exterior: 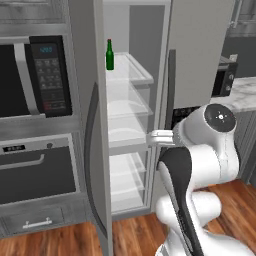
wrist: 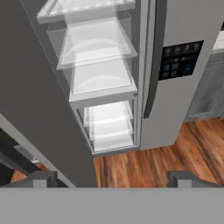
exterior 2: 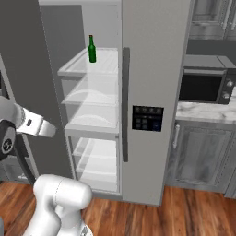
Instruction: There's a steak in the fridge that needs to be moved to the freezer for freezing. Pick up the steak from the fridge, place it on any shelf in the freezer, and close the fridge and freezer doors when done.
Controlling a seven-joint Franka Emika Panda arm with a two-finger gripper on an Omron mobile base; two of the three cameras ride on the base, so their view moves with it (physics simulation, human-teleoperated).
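Fridge (exterior 2: 92, 115) stands open, green bottle (exterior 2: 92, 49) on its top shelf

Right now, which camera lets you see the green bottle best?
The right base view: the green bottle stands whole and upright on the fridge's top glass shelf. The left base view also shows it, beside the open door's edge. The hand view looks lower, at the shelves below.

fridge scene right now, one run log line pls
fridge door open | freezer door shut | green bottle on top shelf | steak: not spotted | hand open, empty, facing lower shelves
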